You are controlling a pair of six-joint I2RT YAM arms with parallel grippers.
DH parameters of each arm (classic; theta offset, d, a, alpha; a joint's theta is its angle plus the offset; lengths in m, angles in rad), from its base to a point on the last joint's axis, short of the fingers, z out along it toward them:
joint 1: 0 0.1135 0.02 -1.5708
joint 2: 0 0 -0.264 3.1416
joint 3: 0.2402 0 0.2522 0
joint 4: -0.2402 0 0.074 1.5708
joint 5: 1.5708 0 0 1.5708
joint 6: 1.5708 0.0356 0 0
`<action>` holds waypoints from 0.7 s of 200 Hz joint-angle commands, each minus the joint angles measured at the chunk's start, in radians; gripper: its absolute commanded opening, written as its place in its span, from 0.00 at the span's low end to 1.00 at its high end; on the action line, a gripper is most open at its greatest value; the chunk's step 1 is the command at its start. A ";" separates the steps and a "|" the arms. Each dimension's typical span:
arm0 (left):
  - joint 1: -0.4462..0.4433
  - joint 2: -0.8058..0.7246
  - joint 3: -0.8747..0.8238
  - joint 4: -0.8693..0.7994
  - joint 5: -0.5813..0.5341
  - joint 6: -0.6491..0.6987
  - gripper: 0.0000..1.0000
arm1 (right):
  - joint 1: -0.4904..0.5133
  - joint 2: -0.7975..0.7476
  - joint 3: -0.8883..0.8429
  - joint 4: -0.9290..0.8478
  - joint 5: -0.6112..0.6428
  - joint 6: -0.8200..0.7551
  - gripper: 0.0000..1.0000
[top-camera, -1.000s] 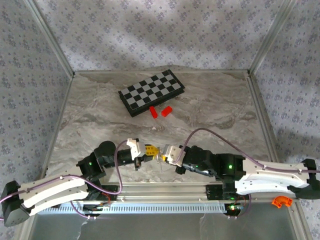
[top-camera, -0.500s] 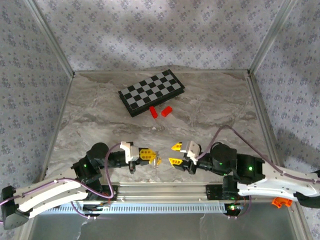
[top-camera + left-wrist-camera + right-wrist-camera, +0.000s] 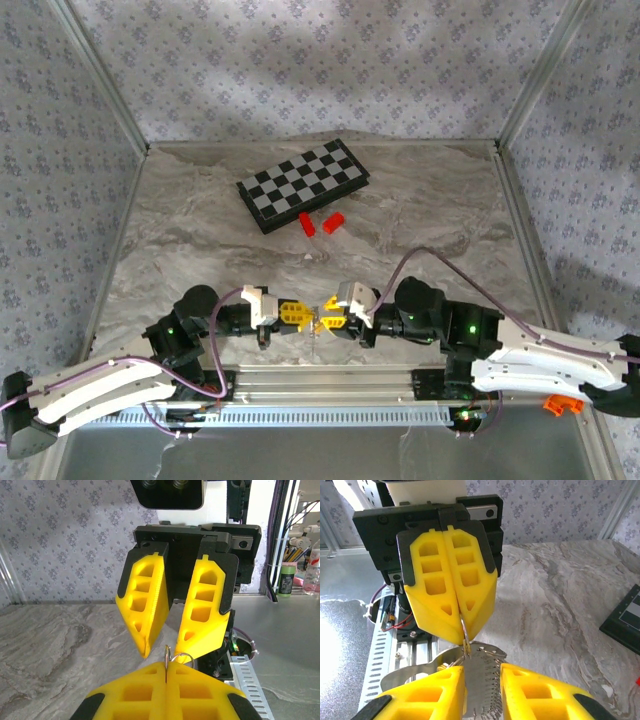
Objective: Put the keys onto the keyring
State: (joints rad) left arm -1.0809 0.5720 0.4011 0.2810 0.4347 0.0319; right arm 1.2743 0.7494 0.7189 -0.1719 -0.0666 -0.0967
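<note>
Keyring (image 3: 167, 654) is our reference: thin loop, pinched edge-on in the fully closed left gripper (image 3: 303, 316), poking out toward the right arm. Right gripper (image 3: 328, 320) faces it, just right of the keyring, fingers partly apart, nothing clearly clamped. Key (image 3: 486, 680), a flat toothed blade, sits under the keyring, beyond and below the right fingertips. Whether it is threaded we cannot tell, and the top view blurs the joint. Well beyond the keyring: red blocks (image 3: 333, 222), chessboard (image 3: 303, 184).
</note>
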 commanded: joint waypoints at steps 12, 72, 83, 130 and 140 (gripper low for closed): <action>-0.002 0.000 0.032 0.026 0.021 -0.003 0.00 | -0.024 0.014 0.014 0.064 -0.090 0.008 0.25; -0.002 0.006 0.030 0.025 0.018 -0.003 0.00 | -0.050 0.027 -0.007 0.111 -0.127 0.029 0.24; -0.001 0.008 0.032 0.025 0.019 -0.001 0.00 | -0.052 0.033 -0.008 0.117 -0.127 0.031 0.21; -0.002 0.008 0.031 0.026 0.017 -0.002 0.00 | -0.055 0.048 -0.003 0.082 -0.117 0.032 0.17; -0.001 0.008 0.031 0.027 0.015 0.000 0.00 | -0.055 0.044 -0.003 0.072 -0.112 0.034 0.17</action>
State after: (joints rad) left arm -1.0801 0.5846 0.4011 0.2729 0.4335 0.0319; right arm 1.2251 0.7979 0.7181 -0.0864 -0.1806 -0.0746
